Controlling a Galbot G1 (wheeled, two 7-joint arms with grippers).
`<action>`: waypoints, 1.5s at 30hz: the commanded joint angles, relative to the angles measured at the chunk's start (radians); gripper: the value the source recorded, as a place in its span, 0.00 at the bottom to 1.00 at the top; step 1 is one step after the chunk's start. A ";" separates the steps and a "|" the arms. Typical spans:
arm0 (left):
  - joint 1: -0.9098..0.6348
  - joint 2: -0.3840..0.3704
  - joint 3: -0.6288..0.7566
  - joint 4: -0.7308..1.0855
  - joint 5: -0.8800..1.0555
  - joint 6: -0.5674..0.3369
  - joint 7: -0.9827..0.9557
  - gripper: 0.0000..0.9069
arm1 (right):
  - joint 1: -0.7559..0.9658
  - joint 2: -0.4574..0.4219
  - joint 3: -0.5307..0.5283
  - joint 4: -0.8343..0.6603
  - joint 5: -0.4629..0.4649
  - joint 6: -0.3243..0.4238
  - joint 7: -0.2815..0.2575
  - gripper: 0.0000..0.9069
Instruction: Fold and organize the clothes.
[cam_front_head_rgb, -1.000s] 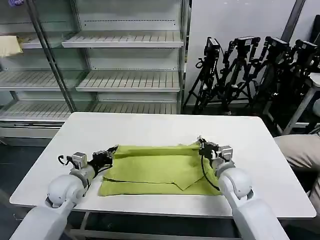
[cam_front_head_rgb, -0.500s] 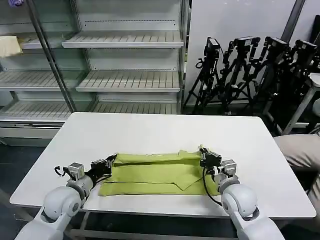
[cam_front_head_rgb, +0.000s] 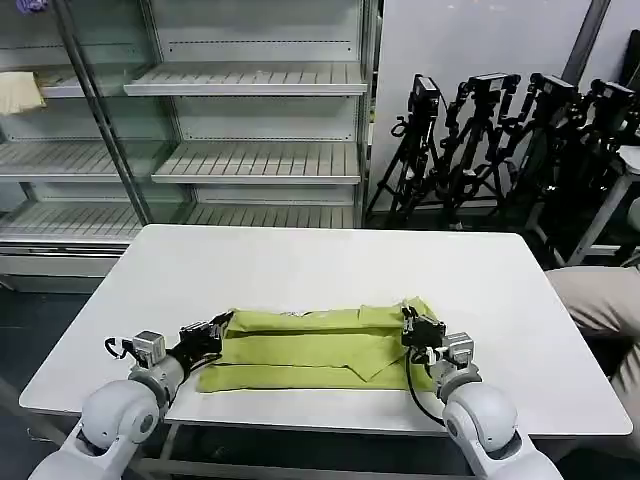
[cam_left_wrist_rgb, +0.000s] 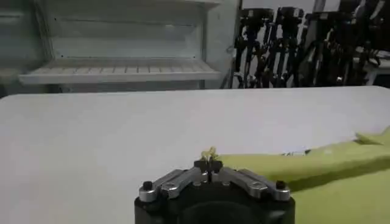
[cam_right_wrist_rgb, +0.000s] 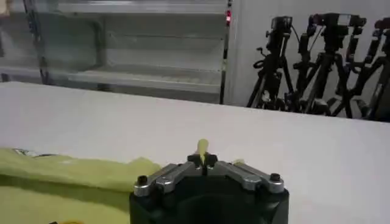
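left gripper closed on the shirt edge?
Yes: in the left wrist view the left gripper has its fingertips pressed together with a bit of the yellow-green shirt pinched between them.

My shirt (cam_front_head_rgb: 315, 345) is soft, matt cloth, faintly creased. The bench (cam_front_head_rgb: 300, 265) looks smooth, matt white. My end effector fingers (cam_left_wrist_rgb: 183, 178) are brushed metal on black plastic.

Folded shirt (cam_front_head_rgb: 315, 345) on table (cam_front_head_rgb: 300, 265), left tool (cam_front_head_rgb: 222, 325), right tool (cam_front_head_rgb: 408, 322) pinching ends
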 joint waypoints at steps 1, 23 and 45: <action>0.046 -0.003 -0.021 -0.031 0.000 -0.001 0.000 0.01 | -0.039 -0.004 0.007 0.078 -0.010 -0.015 0.004 0.00; 0.115 -0.015 -0.079 -0.121 0.060 0.023 -0.052 1.00 | -0.065 0.001 0.059 0.059 -0.051 -0.022 -0.020 1.00; 0.155 -0.155 -0.015 -0.158 -0.180 0.065 -0.444 1.00 | -0.194 -0.011 0.142 0.362 -0.122 -0.086 -0.043 1.00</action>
